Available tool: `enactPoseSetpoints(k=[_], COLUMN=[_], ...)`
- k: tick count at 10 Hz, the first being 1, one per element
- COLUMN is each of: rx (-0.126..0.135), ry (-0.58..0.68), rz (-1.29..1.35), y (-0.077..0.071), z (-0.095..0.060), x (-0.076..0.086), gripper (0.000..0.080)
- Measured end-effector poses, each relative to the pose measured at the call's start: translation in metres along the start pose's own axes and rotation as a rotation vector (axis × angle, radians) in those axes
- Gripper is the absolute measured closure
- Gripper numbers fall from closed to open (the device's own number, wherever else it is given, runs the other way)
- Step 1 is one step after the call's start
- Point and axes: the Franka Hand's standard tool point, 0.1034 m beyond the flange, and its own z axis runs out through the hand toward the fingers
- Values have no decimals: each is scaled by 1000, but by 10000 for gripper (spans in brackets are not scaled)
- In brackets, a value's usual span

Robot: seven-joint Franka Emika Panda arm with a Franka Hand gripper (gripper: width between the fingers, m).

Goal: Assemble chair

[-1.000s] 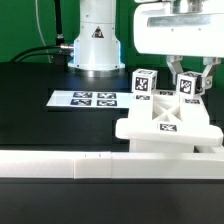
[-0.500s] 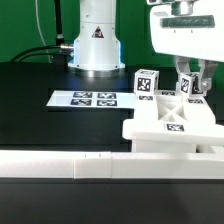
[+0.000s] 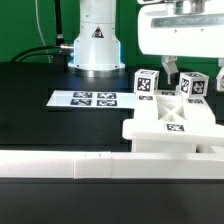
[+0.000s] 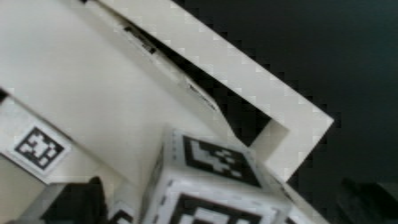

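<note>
Our gripper [image 3: 191,72] now hangs just above the right cube [image 3: 192,86], with its fingers spread to both sides of the cube's top and, as far as we can see, not pressing it. A half second ago the fingers were closed around this cube; now they are apart. We judge that the cube was released and stands on the chair [image 3: 170,128] by itself, so this leg seems placed, though we cannot confirm it is fully seated.

The chair lies at the exterior view's right, just behind the rail [image 3: 100,164] and partly leaning on it. A second cube [image 3: 146,84] stands upright near the first, on the left in that view. The marker board [image 3: 87,99] lies flat, toward the left, in front of the robot base [image 3: 97,45].

Much is hard to read. The exterior view cuts off the gripper body at the top edge and the chair at the right edge. The joint under the right cube is hidden. The wrist view is blurred: we see a tagged cube [image 4: 217,180] close to the camera and a slotted panel [image 4: 107,100] behind, but only dark tips of the fingers.
</note>
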Motion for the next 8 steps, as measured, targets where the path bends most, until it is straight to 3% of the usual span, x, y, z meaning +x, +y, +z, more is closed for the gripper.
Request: enactPoseSetpoints(k=[8], rx=[-11], ry=[4], rz=[-633], y=[-4], z=[-1], x=[-4], gripper=[150])
